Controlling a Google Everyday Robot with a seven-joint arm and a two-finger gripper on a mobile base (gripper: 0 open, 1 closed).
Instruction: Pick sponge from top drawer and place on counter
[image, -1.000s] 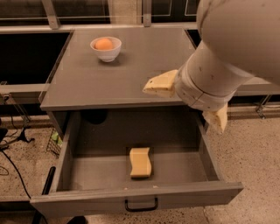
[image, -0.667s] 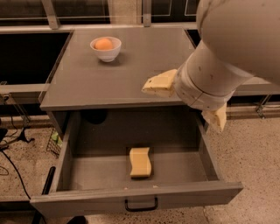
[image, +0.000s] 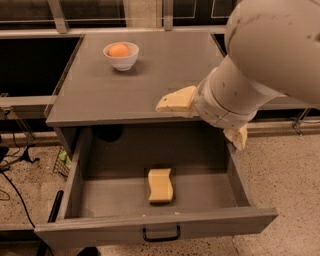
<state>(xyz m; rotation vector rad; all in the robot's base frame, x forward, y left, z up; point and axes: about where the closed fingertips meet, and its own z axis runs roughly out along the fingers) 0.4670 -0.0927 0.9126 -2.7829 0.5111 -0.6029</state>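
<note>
The pale yellow sponge (image: 160, 185) lies flat on the floor of the open top drawer (image: 155, 227), near the middle and toward the front. The drawer is pulled out, with its black handle at the front. My gripper (image: 200, 125) hangs over the counter's front edge, above the rear right of the drawer. It is open and empty. One cream finger (image: 176, 101) points left over the counter (image: 100, 95), and the other finger shows at the right (image: 238, 137). The gripper is well above the sponge and to its right.
A white bowl (image: 121, 60) holding a round orange fruit (image: 119, 50) stands at the back left of the counter. My large pale arm (image: 270, 55) fills the upper right. Cables lie on the speckled floor (image: 15, 185) at the left.
The gripper has shifted slightly down and to the left. The sponge and drawer have not moved.
</note>
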